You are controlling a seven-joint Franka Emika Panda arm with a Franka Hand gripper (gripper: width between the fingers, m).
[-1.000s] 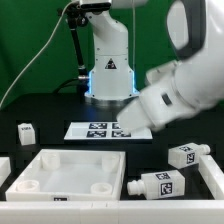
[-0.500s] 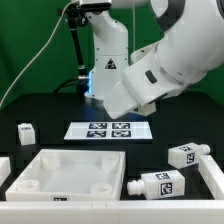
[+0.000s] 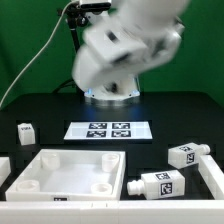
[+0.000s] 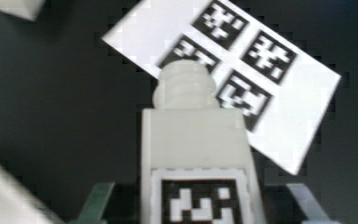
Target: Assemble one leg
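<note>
In the wrist view a leg (image 4: 197, 140), a white post with a rounded narrower stub and a square tag near the jaws, stands between my gripper (image 4: 197, 205) fingers (image 4: 108, 200). It is held in the air above the marker board (image 4: 282, 75). In the exterior view my arm (image 3: 120, 45) is raised high and blurred, so the gripper and the held leg cannot be made out there. Two more legs (image 3: 188, 153) (image 3: 155, 184) lie on the table at the exterior view's right.
The white square tabletop (image 3: 45, 160) lies at the front left of the exterior view. A small white tagged cube (image 3: 26, 132) stands left of the marker board (image 3: 110, 129). The robot base (image 3: 108, 92) is behind the board.
The arm has swung up and toward the exterior view's left, away from the table's right side. The parts on the table have not moved.
</note>
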